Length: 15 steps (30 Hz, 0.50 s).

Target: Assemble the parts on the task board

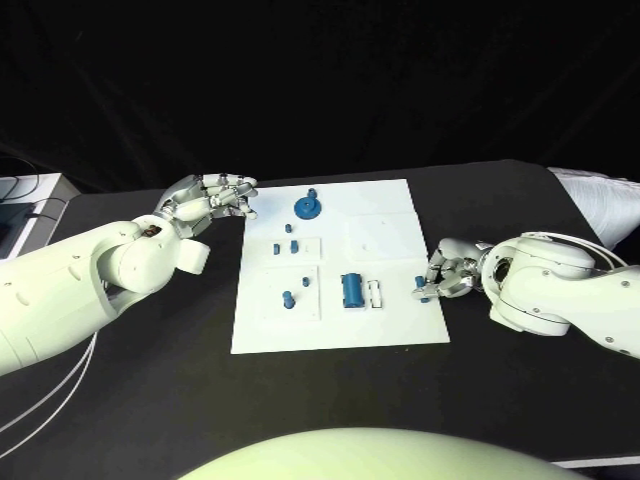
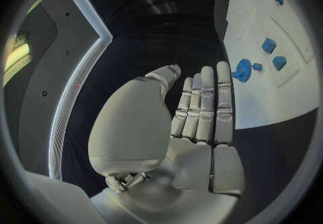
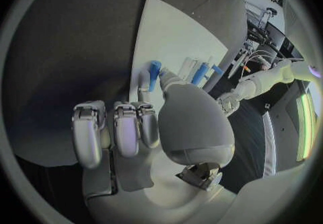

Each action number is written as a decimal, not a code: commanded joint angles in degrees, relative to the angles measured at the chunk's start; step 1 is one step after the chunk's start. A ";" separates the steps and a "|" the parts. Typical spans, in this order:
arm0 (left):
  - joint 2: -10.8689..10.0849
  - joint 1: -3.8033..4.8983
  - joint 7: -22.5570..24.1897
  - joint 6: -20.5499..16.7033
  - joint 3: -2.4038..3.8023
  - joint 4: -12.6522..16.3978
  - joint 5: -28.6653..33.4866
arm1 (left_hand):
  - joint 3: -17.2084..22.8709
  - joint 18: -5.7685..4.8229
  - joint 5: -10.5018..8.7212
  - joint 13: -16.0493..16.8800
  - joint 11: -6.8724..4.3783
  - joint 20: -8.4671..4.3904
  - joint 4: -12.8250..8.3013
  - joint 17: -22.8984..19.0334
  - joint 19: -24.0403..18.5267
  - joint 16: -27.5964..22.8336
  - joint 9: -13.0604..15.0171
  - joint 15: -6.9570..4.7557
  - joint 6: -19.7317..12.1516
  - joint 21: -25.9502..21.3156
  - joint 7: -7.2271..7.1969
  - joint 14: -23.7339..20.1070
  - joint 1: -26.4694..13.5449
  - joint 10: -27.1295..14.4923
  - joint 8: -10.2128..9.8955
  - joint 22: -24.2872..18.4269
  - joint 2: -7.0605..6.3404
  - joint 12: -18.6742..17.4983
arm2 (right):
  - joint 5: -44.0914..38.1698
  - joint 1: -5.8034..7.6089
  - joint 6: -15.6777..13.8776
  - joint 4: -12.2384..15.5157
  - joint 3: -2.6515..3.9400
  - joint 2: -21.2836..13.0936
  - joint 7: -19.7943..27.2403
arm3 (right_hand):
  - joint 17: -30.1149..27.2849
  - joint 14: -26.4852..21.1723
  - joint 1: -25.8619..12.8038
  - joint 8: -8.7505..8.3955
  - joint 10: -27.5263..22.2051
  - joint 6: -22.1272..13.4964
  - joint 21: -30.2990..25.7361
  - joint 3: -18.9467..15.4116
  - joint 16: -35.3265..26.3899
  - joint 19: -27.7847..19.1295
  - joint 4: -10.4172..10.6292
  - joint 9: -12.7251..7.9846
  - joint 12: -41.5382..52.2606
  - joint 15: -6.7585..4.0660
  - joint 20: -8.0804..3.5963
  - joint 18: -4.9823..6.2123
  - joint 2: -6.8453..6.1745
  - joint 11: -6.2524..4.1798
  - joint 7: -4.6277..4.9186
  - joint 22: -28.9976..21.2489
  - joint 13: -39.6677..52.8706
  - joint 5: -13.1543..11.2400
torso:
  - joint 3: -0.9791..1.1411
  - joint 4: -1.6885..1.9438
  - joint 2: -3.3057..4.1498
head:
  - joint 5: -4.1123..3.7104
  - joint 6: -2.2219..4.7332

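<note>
Task looks early: on the white board (image 1: 392, 235) a blue gear (image 1: 309, 207) sits near the far edge, small blue pegs (image 1: 291, 245) stand or lie scattered in the left-hand panels, and a blue cylinder (image 1: 352, 289) lies mid-board beside a white piece, so most fitting seems left to do. Left hand (image 1: 212, 198) hovers off the board's far left corner, fingers straight, grasping nothing. Right hand (image 1: 447, 268) hovers above the board's right edge pinching a small blue part (image 3: 154, 69) between thumb and finger; no containers here
</note>
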 commanded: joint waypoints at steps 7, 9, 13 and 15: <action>-0.04 0.00 0.49 1.19 0.03 0.19 0.32 | -0.11 0.76 -0.20 -0.04 0.04 -0.02 0.32 0.09 0.29 -0.32 -0.07 0.21 -0.31 -0.27 0.00 0.08 0.13 -0.08 0.16 -0.15 -0.14 0.02 | -4.06 -1.32 1.03 -1.10 -0.33 1.06 -0.35 | 15.07 6.10 9.21 -3.74 5.89 -2.18 -0.35 8.14 0.24 5.80 -4.19 -0.44 0.12 -0.09 -0.32 -0.64 -2.15 0.23 0.79 14.85 15.10 9.73 | -0.02 -0.04 -0.08 | 0.10 -0.19; -0.03 0.00 0.46 1.20 0.03 0.21 0.32 | -0.11 0.76 -0.20 -0.04 0.04 -0.02 0.32 0.09 0.29 -0.32 -0.07 0.21 -0.31 -0.27 0.00 0.08 0.13 -0.08 0.16 -0.15 -0.14 0.02 | -4.17 -1.40 1.14 -1.16 -0.33 1.17 -0.34 | 15.07 6.10 10.25 -4.67 5.89 -2.10 -0.30 10.77 0.24 5.81 -5.41 -0.94 0.12 0.25 -0.08 -0.64 -2.86 0.62 1.24 14.86 15.10 11.68 | -0.06 -0.05 -0.08 | 0.07 -0.14; -0.03 0.00 0.36 1.26 0.03 0.22 0.32 | -0.10 0.76 -0.19 -0.05 0.04 -0.03 0.33 0.11 0.33 -0.32 -0.08 0.21 -0.32 -0.31 0.01 0.08 0.19 -0.10 0.16 -0.18 -0.09 0.01 | -4.26 -1.48 1.04 -1.09 -0.33 1.26 -0.32 | 15.07 6.10 9.38 -6.01 5.89 -1.77 -0.27 14.81 0.24 5.82 -6.81 -1.57 0.12 0.71 0.36 -0.65 -4.11 1.12 1.81 14.87 15.10 15.34 | -0.07 -0.04 -0.08 | 0.09 -0.16; -0.03 0.00 0.29 1.30 0.03 0.19 0.32 | -0.07 0.77 -0.17 -0.06 0.04 -0.04 0.32 0.13 0.40 -0.33 -0.09 0.21 -0.33 -0.36 0.02 0.08 0.33 -0.13 0.17 -0.23 -0.01 0.01 | -4.07 -1.54 0.70 -0.97 -0.33 1.27 -0.29 | 15.07 6.10 8.38 -6.51 5.89 -1.58 -0.33 16.66 0.24 5.80 -7.57 -1.72 0.12 0.85 0.52 -0.64 -4.59 1.24 1.98 14.85 15.10 17.10 | -0.07 -0.02 -0.10 | 0.05 -0.10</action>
